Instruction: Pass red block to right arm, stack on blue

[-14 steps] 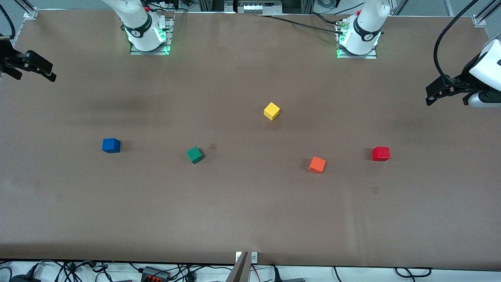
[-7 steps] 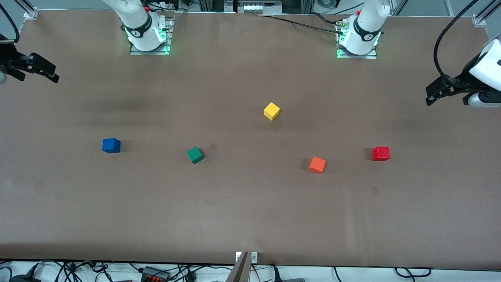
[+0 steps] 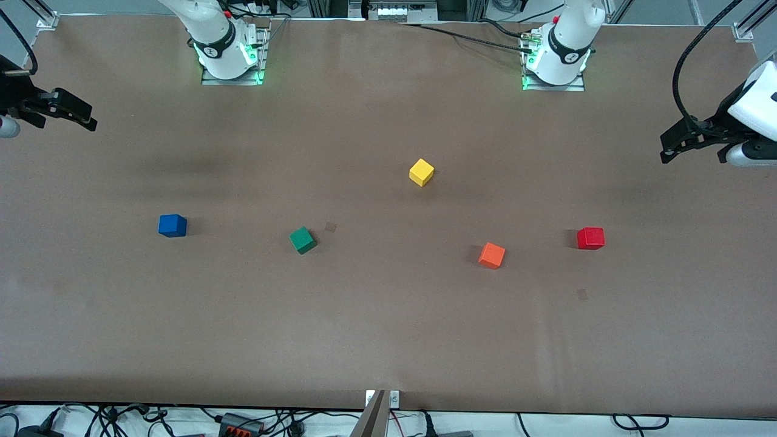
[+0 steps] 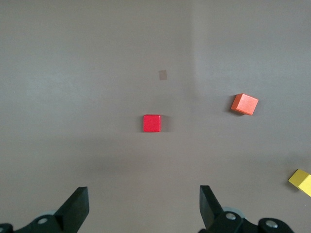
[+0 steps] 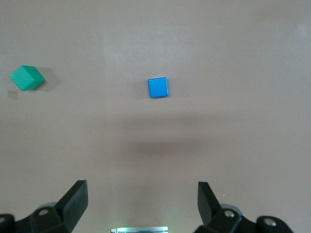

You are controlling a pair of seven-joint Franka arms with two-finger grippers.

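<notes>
The red block point(image 3: 590, 238) sits on the table toward the left arm's end; it also shows in the left wrist view point(image 4: 151, 123). The blue cube point(image 3: 172, 225) sits toward the right arm's end and shows in the right wrist view point(image 5: 158, 88). My left gripper point(image 3: 672, 149) hangs open and empty in the air over the left arm's end of the table, its fingers point(image 4: 77, 208) spread wide. My right gripper point(image 3: 82, 118) hangs open and empty over the right arm's end, its fingers point(image 5: 75, 199) spread wide.
An orange cube point(image 3: 491, 255) lies beside the red block toward the table's middle. A yellow cube point(image 3: 421, 172) sits farther from the front camera. A green cube point(image 3: 302, 240) lies between the blue and orange cubes. Both arm bases point(image 3: 227, 51) stand along the table's back edge.
My right gripper has moved down a little. The left gripper and all cubes have stayed put.
</notes>
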